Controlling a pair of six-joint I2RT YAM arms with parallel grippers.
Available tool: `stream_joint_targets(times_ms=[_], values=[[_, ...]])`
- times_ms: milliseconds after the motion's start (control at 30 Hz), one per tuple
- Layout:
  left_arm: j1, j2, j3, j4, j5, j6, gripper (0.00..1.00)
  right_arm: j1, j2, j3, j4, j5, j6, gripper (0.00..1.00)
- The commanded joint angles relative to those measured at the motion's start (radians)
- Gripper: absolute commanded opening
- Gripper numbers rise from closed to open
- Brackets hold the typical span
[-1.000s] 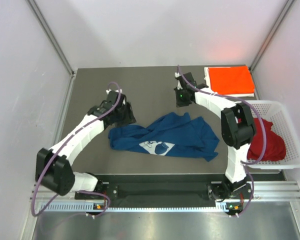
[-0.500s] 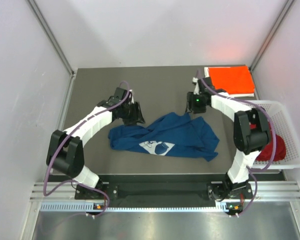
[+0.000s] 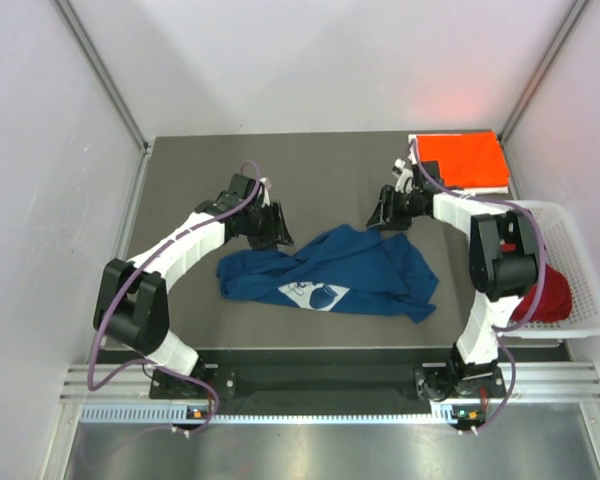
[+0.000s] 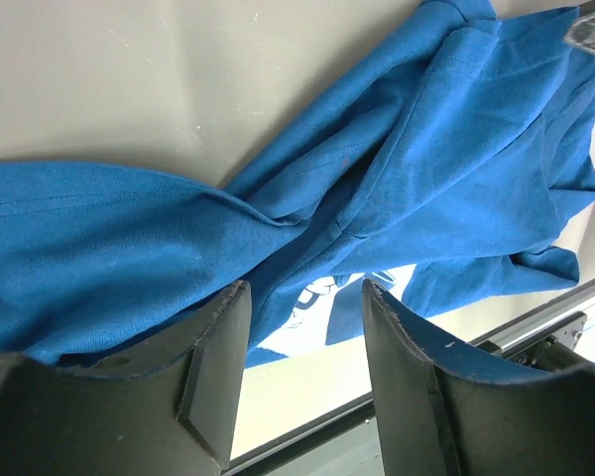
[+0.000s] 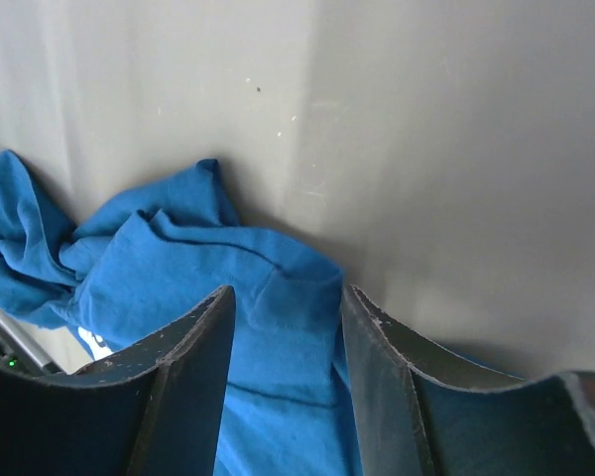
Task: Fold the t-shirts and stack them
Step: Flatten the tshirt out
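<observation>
right gripper [image 5: 286, 297] is going from pinched shut to jaws spread within the last second. it's also swinging off the bare table [image 3: 310, 170] toward the far right edge of the blue shirt [image 3: 330, 272]. it's hovering over that edge now with nothing between the jaws.

left gripper [image 4: 302, 297] is shifting right a little and hanging over the shirt's far left part. jaws are spread about as before and holding nothing. can't tell if the tips are touching cloth.

blue shirt isn't moving. it's lying crumpled and twisted mid-table, white print facing up near the front edge.

orange shirt [image 3: 463, 160] is sitting folded at the back right corner. red shirt [image 3: 548, 298] is bunched in the basket [image 3: 578, 250], partly hidden by the right arm.

my read: you're looking at both arms setting up a two-point pinch on the far edge, to lift and spread the blue one flat. folding on it isn't started, so it looks like one shirt done and two to go. watch that each pinch is taking a single layer, since the cloth is twisted under both grippers.
</observation>
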Motion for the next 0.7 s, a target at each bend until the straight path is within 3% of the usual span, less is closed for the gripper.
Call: stream_joint_targets(times_ms=[0, 233, 300, 367, 433, 500, 667], values=[[0.000, -0.030, -0.001, 0.025, 0.009, -0.001, 0.54, -0.008, 0.027, 0.015, 0.062, -0.055, 0.007, 0.48], [0.001, -0.039, 0.000, 0.018, -0.008, 0.003, 0.54, -0.009, 0.049, 0.009, 0.065, -0.038, 0.008, 0.49], [0.001, -0.039, -0.001, 0.016, -0.009, 0.008, 0.54, -0.009, 0.050, 0.006, 0.071, -0.043, 0.010, 0.38], [0.001, -0.041, 0.000, 0.003, -0.029, 0.014, 0.53, -0.011, 0.038, -0.001, 0.073, -0.041, 0.014, 0.14], [0.004, -0.049, 0.016, -0.061, -0.103, 0.025, 0.52, -0.019, 0.015, -0.013, 0.067, -0.012, 0.019, 0.05], [0.044, -0.056, 0.045, -0.151, -0.260, 0.019, 0.53, -0.026, -0.035, -0.017, 0.036, 0.040, 0.014, 0.00], [0.147, -0.136, 0.045, -0.286, -0.414, 0.078, 0.57, -0.023, -0.196, -0.039, -0.045, 0.241, -0.001, 0.00]])
